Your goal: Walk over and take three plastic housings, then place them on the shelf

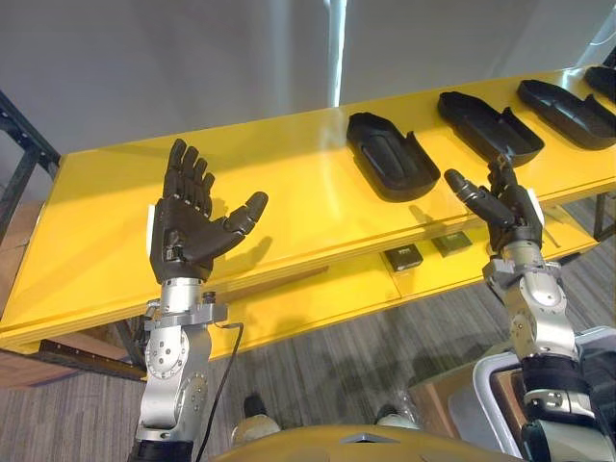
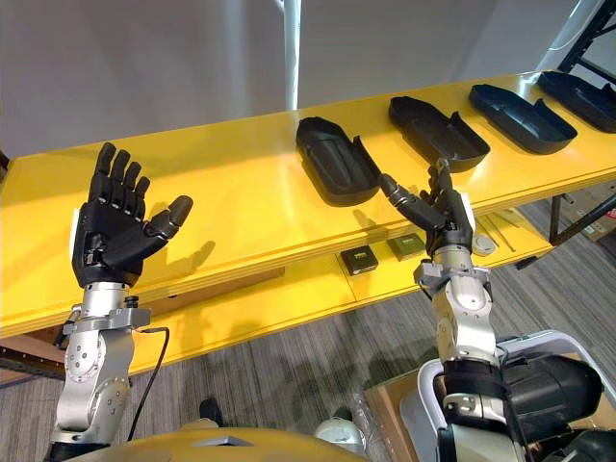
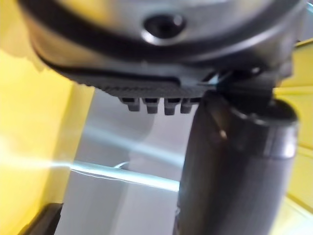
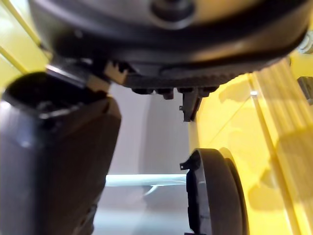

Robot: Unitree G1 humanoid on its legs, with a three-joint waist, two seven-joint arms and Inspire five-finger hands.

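Yellow table [image 1: 289,173] against grey wall [image 1: 192,58], grey carpet floor [image 1: 337,356]

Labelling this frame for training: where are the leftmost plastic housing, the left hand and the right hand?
leftmost plastic housing [image 1: 390,159], left eye view, hollow centre.
left hand [image 1: 183,233], left eye view, below the fingers.
right hand [image 1: 510,218], left eye view, below the fingers.

I can read no text, number or sign from here. The plastic housings [image 1: 390,156] on the yellow counter [image 1: 289,183] look plain black to me. The tops of two small boxes [image 1: 402,257] on the lower shelf [image 1: 318,296] are too small to read.
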